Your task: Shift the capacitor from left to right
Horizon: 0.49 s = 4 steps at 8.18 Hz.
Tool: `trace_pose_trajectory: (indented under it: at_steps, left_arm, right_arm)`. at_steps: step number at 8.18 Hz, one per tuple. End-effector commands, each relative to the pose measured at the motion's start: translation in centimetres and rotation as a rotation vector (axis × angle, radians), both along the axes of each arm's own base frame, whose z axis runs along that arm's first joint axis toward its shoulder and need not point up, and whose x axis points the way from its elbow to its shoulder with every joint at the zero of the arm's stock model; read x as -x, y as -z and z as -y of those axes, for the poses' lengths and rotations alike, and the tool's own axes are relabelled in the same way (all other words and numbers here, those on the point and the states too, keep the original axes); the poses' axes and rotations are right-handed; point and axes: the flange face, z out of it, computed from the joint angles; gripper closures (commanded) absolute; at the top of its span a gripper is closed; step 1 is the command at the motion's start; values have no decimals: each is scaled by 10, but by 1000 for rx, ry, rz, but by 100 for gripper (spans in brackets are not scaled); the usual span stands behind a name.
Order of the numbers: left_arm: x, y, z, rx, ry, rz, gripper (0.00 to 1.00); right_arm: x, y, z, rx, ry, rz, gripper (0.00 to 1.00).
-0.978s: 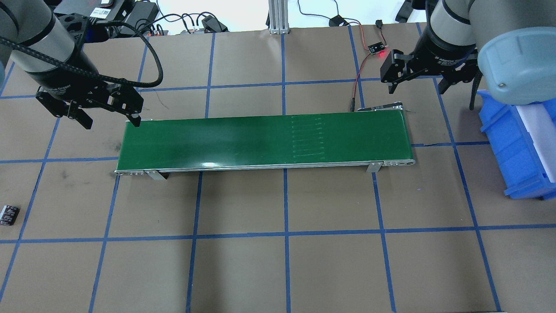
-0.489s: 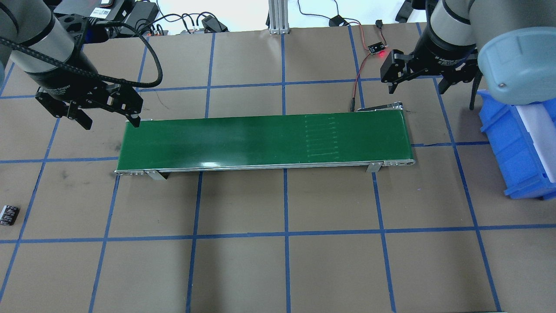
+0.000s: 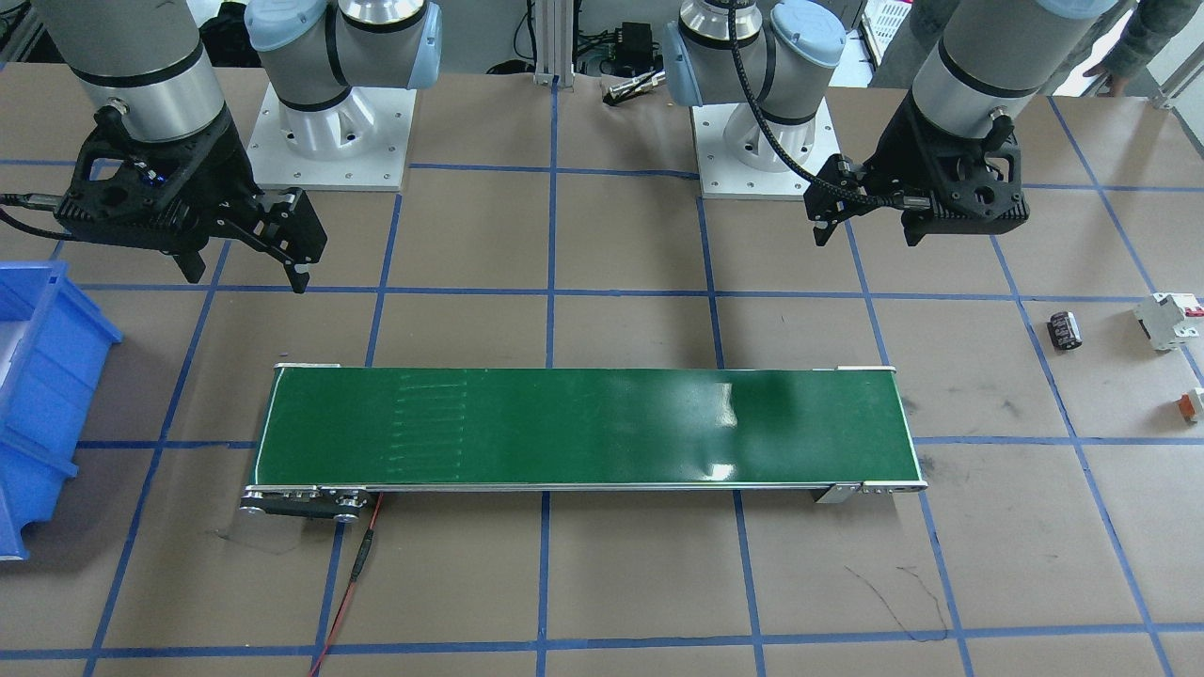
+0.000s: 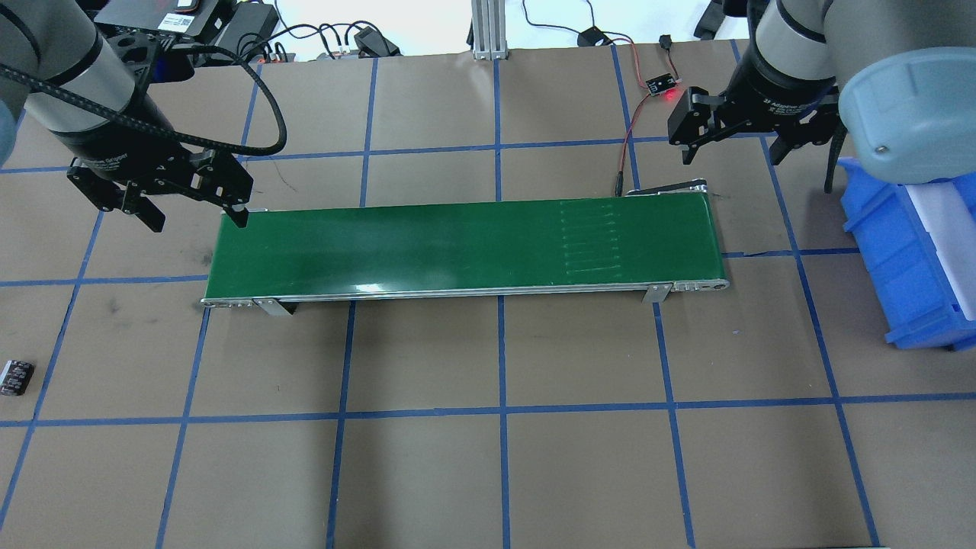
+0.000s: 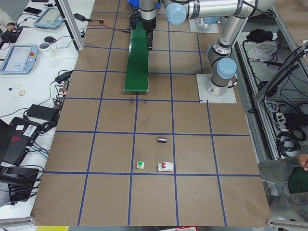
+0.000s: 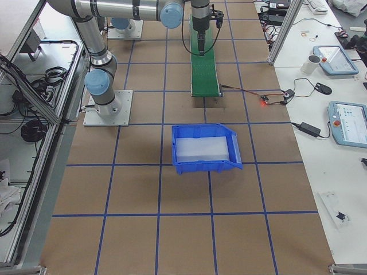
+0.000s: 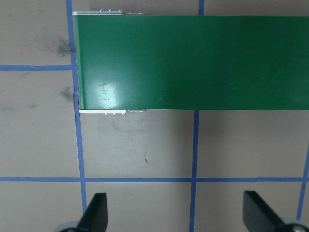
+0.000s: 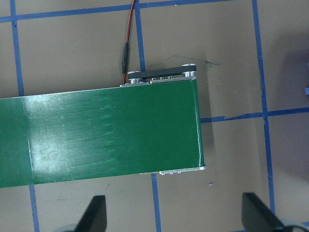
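The capacitor (image 4: 15, 378) is a small black cylinder lying on the paper to the left of the belt. It also shows in the front view (image 3: 1064, 331) and the exterior left view (image 5: 162, 140). My left gripper (image 4: 197, 219) is open and empty, hovering by the left end of the green conveyor belt (image 4: 457, 248), well away from the capacitor. It also shows in the front view (image 3: 865, 235) and its wrist view (image 7: 176, 215). My right gripper (image 4: 732, 155) is open and empty above the belt's right end, also seen in the front view (image 3: 246, 277).
A blue bin (image 4: 907, 259) stands to the right of the belt. A white block with a red tab (image 3: 1166, 320) and a small orange-and-white piece (image 3: 1193, 404) lie near the capacitor. A red wire and small lit board (image 4: 662, 85) lie behind the belt's right end.
The pale seam marks on the belt have travelled to the right. My left gripper has shifted slightly. The right gripper and the capacitor have not moved.
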Motion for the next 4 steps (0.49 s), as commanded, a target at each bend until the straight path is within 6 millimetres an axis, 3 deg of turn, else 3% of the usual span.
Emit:
trace_pose_trajectory:
  at_steps: [1,3,4]
  left_arm:
    - [0,0,0,-1,-2,0,0]
    - [-2,2,0,-4,1,-1,0]
    - [-15,2,2,-5,-25,-4,0]
  right_arm:
    - [0,0,0,0,1,1,0]
    - [0,0,0,0,2,2,0]
    - [0,-1,0,2,2,2,0]
